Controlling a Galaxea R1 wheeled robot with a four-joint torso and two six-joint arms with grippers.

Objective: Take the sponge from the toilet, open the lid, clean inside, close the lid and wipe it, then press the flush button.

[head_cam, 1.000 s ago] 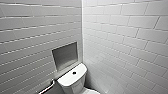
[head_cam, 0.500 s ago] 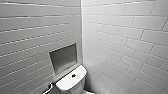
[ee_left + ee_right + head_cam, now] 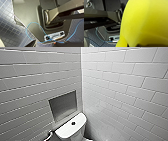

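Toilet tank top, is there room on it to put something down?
Yes. The flat white tank top is bare on both sides of its small dark round flush button. The grey square recess in the tiled wall above also looks bare. Tight spot: the tank's back, close against that wall.

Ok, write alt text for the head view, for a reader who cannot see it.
A white toilet tank sits low in a corner of pale tiled walls, a dark round flush button on its flat top. A rectangular niche is recessed in the left wall above it.
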